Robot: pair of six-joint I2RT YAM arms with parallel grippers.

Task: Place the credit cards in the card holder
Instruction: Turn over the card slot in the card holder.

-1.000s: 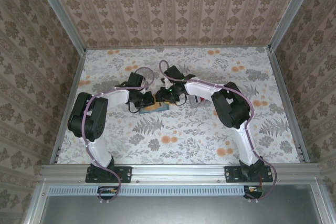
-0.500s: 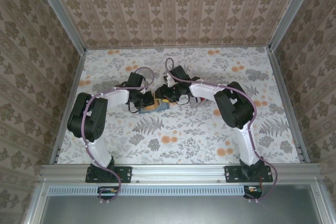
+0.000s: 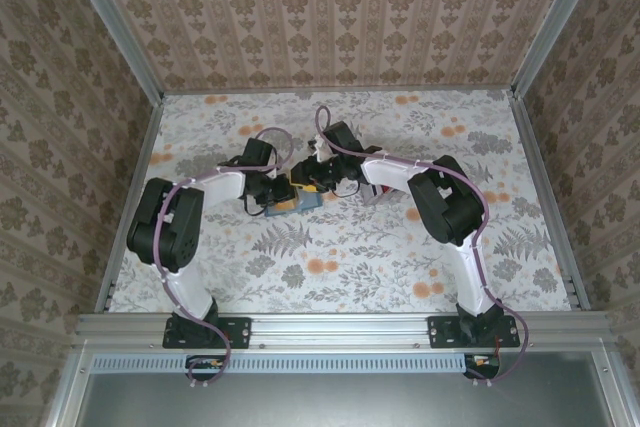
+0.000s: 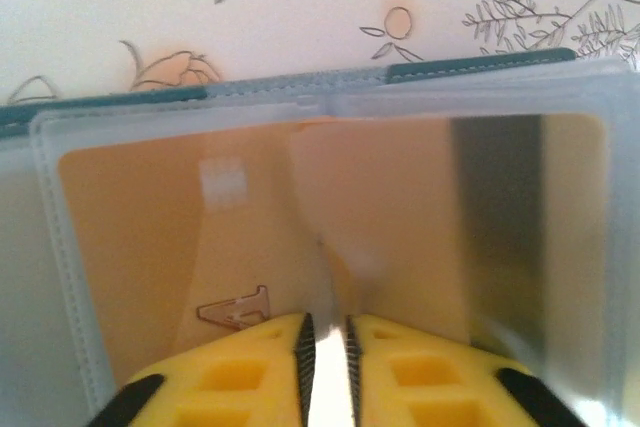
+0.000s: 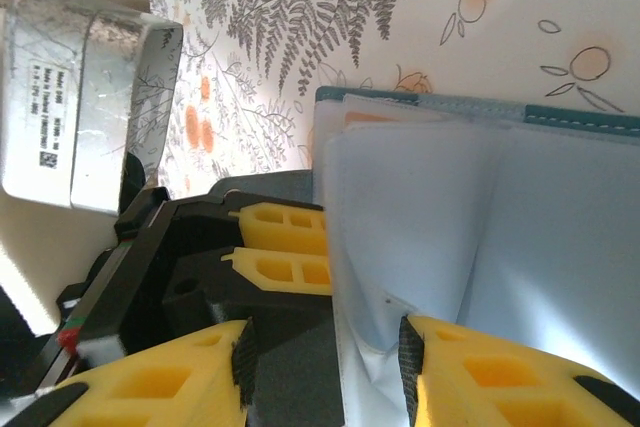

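One open card holder, left pincer and right pincer both at it

Glossy translucent plastic card holder

Flat teal-stitched folding card holder: tan-orange card inside, frosted clear sleeves (one grey stripe at right). Floral-printed white table: grey ferns, orange fruits. Left gripper, right gripper: yellow fingers, black pads. Walls: beige damask.

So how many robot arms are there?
2. The left arm reaches in from the left side and the right arm from the right side. They meet at the card holder in the middle of the table.
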